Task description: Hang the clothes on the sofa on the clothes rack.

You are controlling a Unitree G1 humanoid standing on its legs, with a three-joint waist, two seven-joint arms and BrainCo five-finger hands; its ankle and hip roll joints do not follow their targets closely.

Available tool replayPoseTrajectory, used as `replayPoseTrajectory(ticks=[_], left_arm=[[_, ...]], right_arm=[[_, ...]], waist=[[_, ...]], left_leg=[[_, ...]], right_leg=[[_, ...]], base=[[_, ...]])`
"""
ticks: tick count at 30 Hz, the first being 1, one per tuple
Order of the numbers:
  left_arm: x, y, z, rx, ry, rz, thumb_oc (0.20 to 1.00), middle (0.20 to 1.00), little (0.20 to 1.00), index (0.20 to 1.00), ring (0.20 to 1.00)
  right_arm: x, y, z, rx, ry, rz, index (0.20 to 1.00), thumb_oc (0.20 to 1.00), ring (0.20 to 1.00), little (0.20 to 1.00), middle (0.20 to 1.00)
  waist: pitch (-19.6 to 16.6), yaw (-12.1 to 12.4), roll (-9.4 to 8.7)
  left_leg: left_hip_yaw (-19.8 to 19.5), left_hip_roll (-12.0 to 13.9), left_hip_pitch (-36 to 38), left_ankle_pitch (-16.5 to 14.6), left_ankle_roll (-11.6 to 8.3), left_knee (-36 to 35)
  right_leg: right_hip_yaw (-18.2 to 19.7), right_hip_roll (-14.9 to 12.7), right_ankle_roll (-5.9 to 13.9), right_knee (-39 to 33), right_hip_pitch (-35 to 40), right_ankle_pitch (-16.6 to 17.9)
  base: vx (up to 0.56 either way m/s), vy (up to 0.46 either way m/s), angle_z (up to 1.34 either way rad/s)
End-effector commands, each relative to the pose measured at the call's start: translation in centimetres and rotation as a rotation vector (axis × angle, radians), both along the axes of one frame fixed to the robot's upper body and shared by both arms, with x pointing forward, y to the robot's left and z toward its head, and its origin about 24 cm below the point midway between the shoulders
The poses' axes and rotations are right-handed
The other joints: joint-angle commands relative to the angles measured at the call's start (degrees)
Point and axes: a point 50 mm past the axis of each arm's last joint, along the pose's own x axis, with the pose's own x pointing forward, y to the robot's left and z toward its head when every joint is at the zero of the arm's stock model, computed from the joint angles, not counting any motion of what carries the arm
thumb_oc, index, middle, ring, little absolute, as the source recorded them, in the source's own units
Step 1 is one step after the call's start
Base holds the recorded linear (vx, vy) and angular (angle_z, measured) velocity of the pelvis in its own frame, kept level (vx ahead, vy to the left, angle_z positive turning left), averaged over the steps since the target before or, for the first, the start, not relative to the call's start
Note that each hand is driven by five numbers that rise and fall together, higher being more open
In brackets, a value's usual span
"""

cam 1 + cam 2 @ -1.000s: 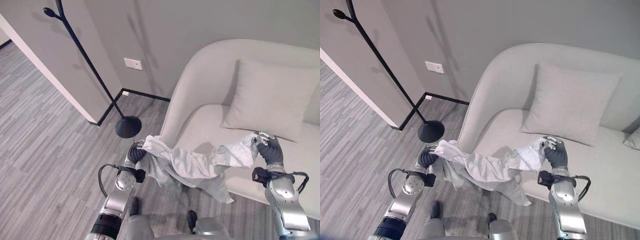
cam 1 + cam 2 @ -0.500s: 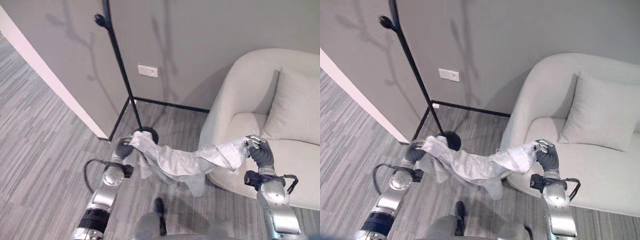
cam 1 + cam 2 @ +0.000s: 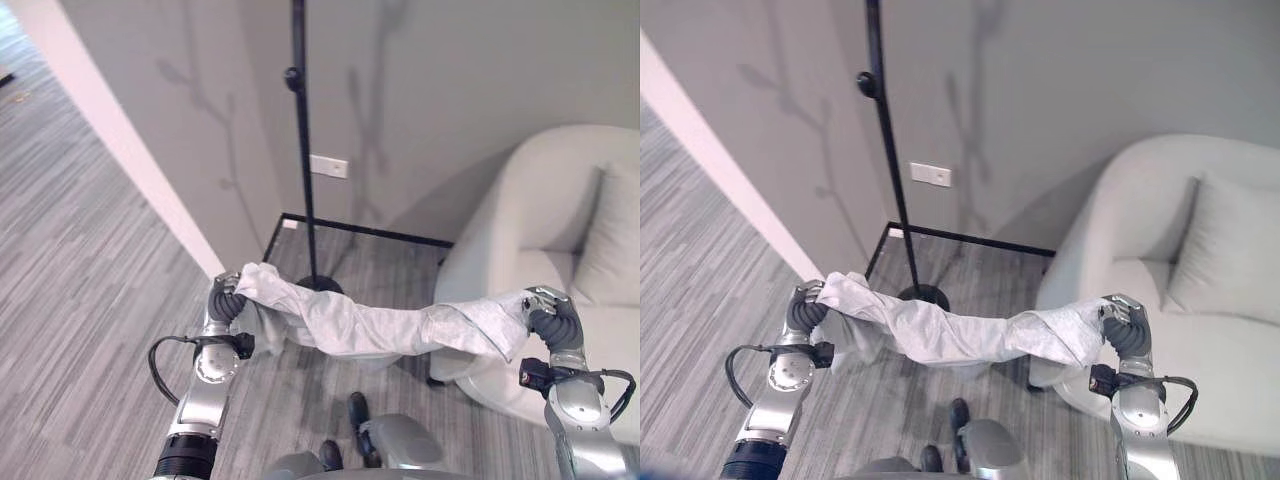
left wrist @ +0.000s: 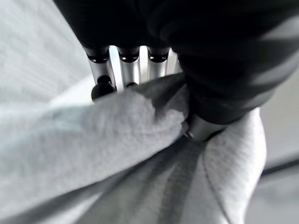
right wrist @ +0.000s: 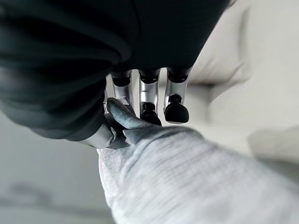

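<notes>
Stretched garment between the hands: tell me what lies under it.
Under the garment, held between left robot hand and right robot hand, lie striped floor and the clothes rack base, mostly covered by cloth.

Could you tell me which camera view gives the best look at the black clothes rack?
The right eye view: the clothes rack shows its pole, a knobbed branch and part of its round base behind the stretched garment. The left eye view shows nearly the same. The wrist views show cloth pinched in the left robot hand and right robot hand.
</notes>
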Motion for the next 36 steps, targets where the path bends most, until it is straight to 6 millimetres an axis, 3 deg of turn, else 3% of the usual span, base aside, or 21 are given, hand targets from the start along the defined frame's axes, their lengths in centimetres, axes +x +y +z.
replayPoseTrajectory(ticks=[1,2,3,6,10,14,16,17,18,20,22,25,26,29,32,33,36], left_arm=[[1.0,4.0,4.8,0.182,-0.217,0.149,0.2,0.2,0.2,0.2,0.2],[1.1,4.0,4.8,0.182,-0.217,0.149,0.2,0.2,0.2,0.2,0.2],[0.9,5.4,6.0,0.245,-0.248,0.215,0.2,0.2,0.2,0.2,0.2],[1.8,7.1,8.8,0.363,-0.34,0.294,0.2,0.2,0.2,0.2,0.2],[3.6,8.1,14.6,0.543,-0.509,0.338,0.2,0.2,0.2,0.2,0.2],[5.7,7.4,21.4,0.659,-0.699,0.332,0.2,0.2,0.2,0.2,0.2],[6.3,7.9,23.5,0.742,-0.712,0.338,0.2,0.2,0.2,0.2,0.2],[6.4,8.0,23.7,0.741,-0.717,0.342,0.2,0.2,0.2,0.2,0.2],[6.9,7.9,25.2,0.79,-0.724,0.331,0.2,0.2,0.2,0.2,0.2],[7.5,7.9,26.1,0.799,-0.722,0.327,0.2,0.2,0.2,0.2,0.2],[8.7,7.7,28.2,0.817,-0.717,0.314,0.2,0.2,0.2,0.2,0.2],[10.0,7.0,30.0,0.856,-0.691,0.282,0.2,0.2,0.2,0.2,0.2],[11.0,6.6,30.4,0.837,-0.664,0.28,0.2,0.2,0.2,0.2,0.2],[11.1,7.3,32.0,0.86,-0.651,0.312,0.2,0.2,0.2,0.2,0.2],[11.2,7.9,32.0,0.848,-0.629,0.331,0.2,0.2,0.2,0.2,0.2],[11.3,8.6,32.1,0.876,-0.584,0.348,0.2,0.2,0.2,0.2,0.2],[11.3,9.0,32.1,0.903,-0.548,0.363,0.2,0.2,0.2,0.2,0.2]], right_arm=[[-0.7,-2.5,4.4,-0.248,-0.16,-0.079,0.2,0.2,0.2,0.2,0.2],[-0.7,-2.5,4.4,-0.248,-0.16,-0.079,0.2,0.2,0.2,0.2,0.2],[-1.1,-3.7,5.6,-0.369,-0.166,-0.131,0.2,0.2,0.2,0.2,0.2],[-1.2,-6.6,7.8,-0.642,-0.155,-0.255,0.2,0.2,0.2,0.2,0.2],[1.3,-7.6,15.3,-0.866,-0.417,-0.446,0.2,0.2,0.2,0.2,0.2],[4.1,-7.0,22.3,-0.947,-0.633,-0.507,0.2,0.2,0.2,0.2,0.2],[4.8,-6.8,25.0,-0.98,-0.685,-0.504,0.2,0.2,0.2,0.2,0.2],[4.9,-6.8,25.2,-0.977,-0.691,-0.505,0.2,0.2,0.2,0.2,0.2],[5.4,-6.6,27.3,-1.015,-0.716,-0.488,0.2,0.2,0.2,0.2,0.2],[5.9,-6.4,28.6,-1.026,-0.733,-0.48,0.2,0.2,0.2,0.2,0.2],[6.6,-5.6,31.3,-1.072,-0.761,-0.455,0.2,0.2,0.2,0.2,0.2],[7.2,-5.7,32.9,-1.146,-0.72,-0.455,0.2,0.2,0.2,0.2,0.2],[8.2,-4.9,33.8,-1.123,-0.721,-0.438,0.2,0.2,0.2,0.2,0.2],[9.1,-4.2,35.2,-1.124,-0.718,-0.425,0.2,0.2,0.2,0.2,0.2],[9.6,-3.7,35.5,-1.13,-0.713,-0.408,0.2,0.2,0.2,0.2,0.2],[10.2,-3.8,35.4,-1.149,-0.664,-0.406,0.2,0.2,0.2,0.2,0.2],[10.6,-4.5,35.3,-1.151,-0.618,-0.43,0.2,0.2,0.2,0.2,0.2]], waist=[[-3.19,0.11,1.71],[-3.34,0.19,1.69],[-4.49,0.57,2.68],[-6.39,-0.57,4.47],[-7.84,-0.41,5.96],[-6.82,-0.29,6.29],[-6.73,-0.2,6.39],[-6.32,-0.25,6.38],[-6.03,-0.33,6.38],[-5.39,-0.4,6.41],[-4.83,-0.46,6.33],[-4.46,-0.69,6.91],[-1.14,-2.02,9.6],[2.86,-2.22,10.94],[3.72,-2.16,10.8],[3.34,-2.85,9.45],[3.74,-5.03,9.38]], left_leg=[[-2.74,12.33,2.16,9.99,-3.76,-23.59],[-2.64,12.29,2.5,10.41,-3.77,-24.46],[-3.28,11.49,2.84,11.6,-4.97,-30.78],[-2.88,10.81,4.41,11.36,-5.66,-30.78],[-2.4,8.34,5.59,10.77,-5.35,-30.78],[-1.83,7.15,7.24,10.93,-5.07,-30.78],[-1.93,6.88,8.06,10.83,-5.05,-30.78],[-1.86,6.87,8.05,11.09,-5.02,-30.78],[-1.77,6.74,8.74,11.46,-5.04,-30.78],[-1.65,6.75,9.11,11.65,-5.09,-30.78],[-1.49,6.58,10.0,12.2,-5.13,-30.77],[-1.33,5.95,10.8,12.58,-4.93,-30.67],[-1.06,7.68,12.75,13.57,-4.83,-30.58],[-0.23,8.46,15.91,12.52,-5.54,-30.78],[0.59,8.11,16.92,12.03,-5.86,-30.78],[-0.51,6.17,18.31,10.29,-5.45,-30.78],[-1.57,6.06,19.6,9.79,-4.76,-30.78]], right_leg=[[1.2,-4.12,7.41,-6.09,8.32,0.98],[1.22,-4.15,7.4,-6.29,8.32,1.04],[1.99,-4.66,7.11,-7.66,9.87,0.6],[2.38,-6.96,6.99,-7.94,10.73,1.14],[2.95,-8.85,7.27,-6.65,10.43,1.14],[3.19,-9.83,7.61,-5.48,10.25,1.52],[3.28,-10.1,7.74,-5.32,10.59,1.55],[3.35,-10.1,7.75,-5.26,10.53,1.74],[3.28,-10.23,7.94,-5.14,10.68,1.89],[3.27,-10.41,7.98,-5.0,10.73,2.02],[3.27,-10.71,7.8,-3.93,10.94,2.05],[3.37,-10.48,6.89,1.64,10.53,2.45],[2.64,-8.64,5.85,12.58,5.69,3.4],[2.78,-7.12,5.46,20.23,2.61,0.4],[0.94,-7.68,5.68,19.49,2.21,-0.05],[-0.2,-5.39,6.9,11.06,-0.54,-0.12],[-0.14,-3.42,7.56,0.46,-3.35,1.43]], base=[[0.18,0.085,0.03],[0.22,0.154,-0.05],[0.21,0.177,-0.16],[0.18,0.247,-0.4],[0.09,0.177,-0.35],[0.05,0.104,-0.13],[0.04,0.06,-0.07],[0.01,0.07,0.02],[0.02,0.069,0.01],[0.02,0.072,0.01],[0.04,0.1,-0.04],[0.06,0.186,-0.11],[0.06,0.234,-0.12],[0.06,0.154,-0.61],[0.11,0.043,-0.52],[0.26,-0.022,-0.48],[0.2,-0.032,-0.02]])
